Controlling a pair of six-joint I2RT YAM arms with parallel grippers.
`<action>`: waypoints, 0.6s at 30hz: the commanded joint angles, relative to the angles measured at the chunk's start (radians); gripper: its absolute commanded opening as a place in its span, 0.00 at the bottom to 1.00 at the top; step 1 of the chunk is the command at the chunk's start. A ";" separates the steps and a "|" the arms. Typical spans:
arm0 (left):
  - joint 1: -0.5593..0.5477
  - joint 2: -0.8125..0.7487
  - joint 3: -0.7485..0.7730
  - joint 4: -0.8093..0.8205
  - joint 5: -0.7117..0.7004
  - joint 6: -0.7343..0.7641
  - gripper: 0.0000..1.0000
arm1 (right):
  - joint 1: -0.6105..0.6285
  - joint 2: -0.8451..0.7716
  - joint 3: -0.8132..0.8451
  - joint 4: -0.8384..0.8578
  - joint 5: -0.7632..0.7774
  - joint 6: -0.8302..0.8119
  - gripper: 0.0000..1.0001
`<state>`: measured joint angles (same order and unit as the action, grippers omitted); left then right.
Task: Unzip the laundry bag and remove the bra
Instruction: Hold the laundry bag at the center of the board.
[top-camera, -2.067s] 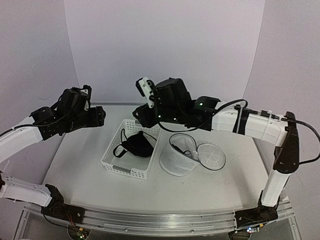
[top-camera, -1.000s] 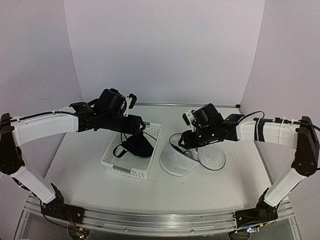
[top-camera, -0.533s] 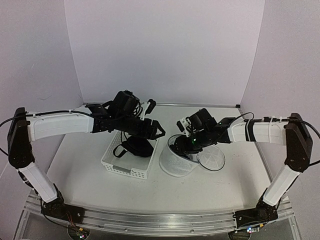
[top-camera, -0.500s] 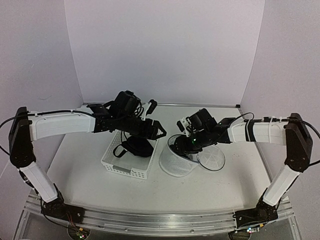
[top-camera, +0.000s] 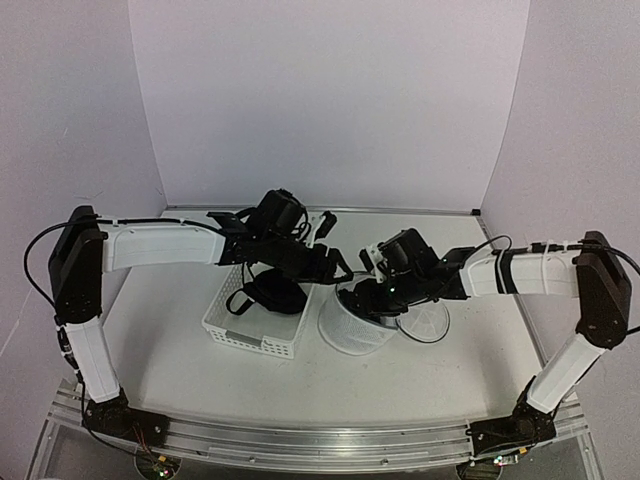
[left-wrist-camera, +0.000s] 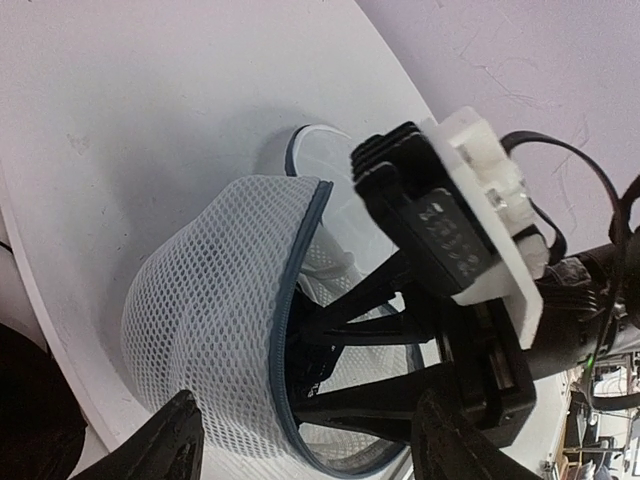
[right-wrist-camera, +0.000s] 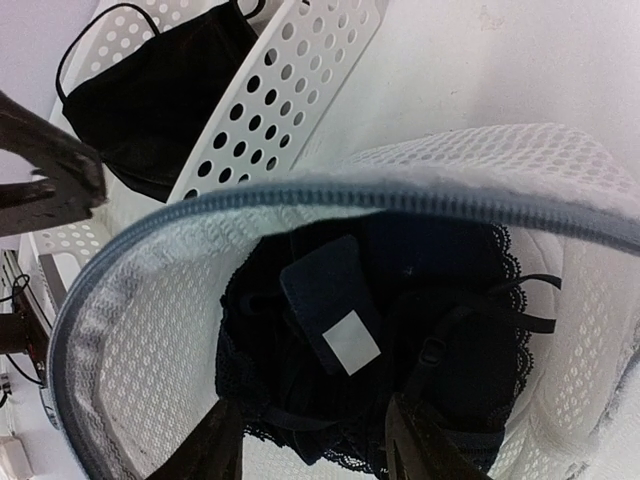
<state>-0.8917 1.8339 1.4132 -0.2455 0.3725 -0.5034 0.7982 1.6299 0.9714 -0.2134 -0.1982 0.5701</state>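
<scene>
The laundry bag (top-camera: 345, 335) is a white mesh drum lying open beside the basket, its grey zip rim (right-wrist-camera: 330, 195) unzipped. A black lace bra (right-wrist-camera: 450, 340) with a dark tag lies inside it. My right gripper (top-camera: 362, 295) is open, its jaws spread inside the bag's mouth just above the bra (right-wrist-camera: 320, 450). My left gripper (top-camera: 335, 268) is open and empty, close outside the bag's rim on the basket side; the left wrist view shows the mesh wall (left-wrist-camera: 200, 320) and the right gripper's fingers (left-wrist-camera: 380, 290) reaching in.
A white lattice basket (top-camera: 225, 325) left of the bag holds another black garment (top-camera: 272, 292) with thin straps, also in the right wrist view (right-wrist-camera: 140, 100). The bag's round mesh lid (top-camera: 425, 322) lies flat to its right.
My left arm has swung right, from left of the basket to the bag's rim. My right gripper has come from above the basket and moved down into the bag's mouth.
</scene>
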 joint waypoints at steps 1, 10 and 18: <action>-0.005 0.039 0.066 0.025 0.008 -0.020 0.70 | 0.006 -0.080 -0.027 0.062 0.048 0.022 0.50; -0.016 0.105 0.118 -0.025 -0.001 -0.016 0.52 | 0.014 -0.106 -0.055 0.074 0.065 0.023 0.50; -0.026 0.107 0.116 -0.053 -0.025 -0.003 0.09 | 0.034 -0.054 -0.032 0.087 0.074 0.021 0.51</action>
<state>-0.9096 1.9423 1.4864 -0.2920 0.3588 -0.5247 0.8177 1.5658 0.9131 -0.1787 -0.1413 0.5915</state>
